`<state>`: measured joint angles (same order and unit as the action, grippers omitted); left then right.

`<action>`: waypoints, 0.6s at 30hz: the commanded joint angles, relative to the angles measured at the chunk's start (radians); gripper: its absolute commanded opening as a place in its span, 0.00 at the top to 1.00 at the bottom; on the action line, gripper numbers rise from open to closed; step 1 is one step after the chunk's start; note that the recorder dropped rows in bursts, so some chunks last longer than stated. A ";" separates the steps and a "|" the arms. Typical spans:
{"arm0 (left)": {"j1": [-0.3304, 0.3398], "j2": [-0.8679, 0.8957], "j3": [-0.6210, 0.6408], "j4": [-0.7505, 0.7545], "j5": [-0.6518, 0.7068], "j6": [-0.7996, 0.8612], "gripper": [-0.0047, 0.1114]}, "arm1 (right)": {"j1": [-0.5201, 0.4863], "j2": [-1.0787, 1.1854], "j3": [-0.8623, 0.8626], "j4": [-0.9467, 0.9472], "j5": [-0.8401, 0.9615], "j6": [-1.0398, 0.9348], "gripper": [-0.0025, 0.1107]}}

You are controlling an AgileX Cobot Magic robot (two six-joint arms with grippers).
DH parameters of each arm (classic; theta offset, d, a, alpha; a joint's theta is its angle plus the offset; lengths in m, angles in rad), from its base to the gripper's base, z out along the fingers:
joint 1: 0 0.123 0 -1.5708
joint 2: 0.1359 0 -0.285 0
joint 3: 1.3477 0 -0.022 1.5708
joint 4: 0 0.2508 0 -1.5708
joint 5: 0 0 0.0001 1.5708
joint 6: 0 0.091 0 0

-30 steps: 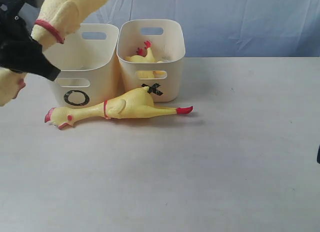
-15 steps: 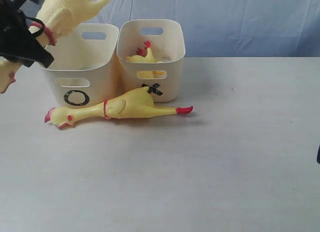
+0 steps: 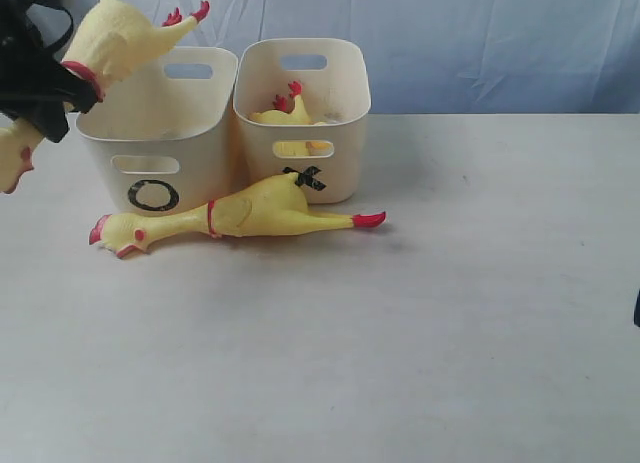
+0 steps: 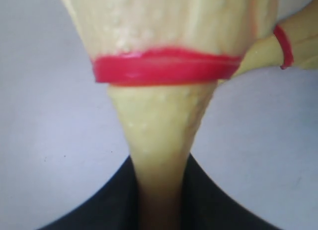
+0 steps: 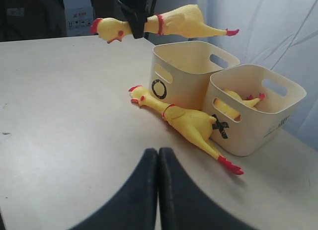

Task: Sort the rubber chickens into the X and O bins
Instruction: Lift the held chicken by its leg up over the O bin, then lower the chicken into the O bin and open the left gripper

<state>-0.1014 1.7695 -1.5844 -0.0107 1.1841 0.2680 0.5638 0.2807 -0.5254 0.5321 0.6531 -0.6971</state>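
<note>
One rubber chicken (image 3: 285, 111) is seen inside the X bin (image 3: 345, 133). A second chicken (image 3: 255, 213) is found lying on the tabletop (image 3: 450, 313), unsorted, just in front of both bins. A third chicken (image 3: 125, 38) is pinched at the neck by the left gripper (image 3: 55, 83) and held beside the O bin (image 3: 200, 173), not yet released. The right gripper (image 5: 158, 158) is pressed together, empty, well apart.

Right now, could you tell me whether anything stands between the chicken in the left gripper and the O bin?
Nothing visible does. The left gripper holds the chicken by its neck beside the O bin, whose top is open. Another chicken lies on the table in front of it, clear of the opening.
</note>
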 commanded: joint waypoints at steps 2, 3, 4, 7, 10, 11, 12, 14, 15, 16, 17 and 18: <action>0.002 0.056 -0.052 0.011 0.012 0.002 0.96 | -0.005 -0.004 0.005 0.000 -0.005 -0.001 0.98; 0.002 0.058 -0.055 0.011 0.007 0.002 0.96 | -0.005 -0.004 0.005 0.000 -0.005 -0.001 0.98; 0.002 0.061 -0.058 0.016 -0.003 0.002 0.96 | -0.005 -0.004 0.005 0.000 -0.005 -0.001 0.98; 0.002 0.062 -0.059 0.023 -0.021 0.002 0.96 | -0.005 -0.004 0.005 0.000 -0.005 -0.001 0.98; 0.002 0.062 -0.061 0.030 -0.019 0.002 0.96 | -0.005 -0.004 0.005 0.000 -0.005 -0.001 0.98; 0.002 0.062 -0.061 0.030 -0.017 0.002 0.96 | -0.005 -0.004 0.005 0.000 -0.005 -0.001 0.98; 0.002 0.062 -0.061 0.032 -0.015 0.002 0.96 | -0.005 -0.004 0.005 0.000 -0.005 -0.001 0.98; 0.002 0.062 -0.061 0.039 -0.013 0.002 0.96 | -0.005 -0.004 0.005 0.000 -0.005 -0.001 0.98; 0.002 0.062 -0.061 0.048 -0.011 0.002 0.96 | -0.005 -0.004 0.005 0.000 -0.005 -0.001 0.98; 0.002 0.062 -0.061 0.056 -0.011 0.002 0.96 | -0.005 -0.004 0.005 0.000 -0.005 -0.001 0.98; 0.002 0.062 -0.061 0.060 -0.009 0.002 0.96 | -0.005 -0.004 0.005 0.000 -0.005 -0.001 0.98; 0.002 0.062 -0.061 0.060 -0.009 0.002 0.96 | -0.005 -0.004 0.005 0.000 -0.005 -0.001 0.98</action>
<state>-0.1014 1.8364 -1.6317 0.0399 1.1891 0.2703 0.5638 0.2807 -0.5254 0.5321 0.6548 -0.6971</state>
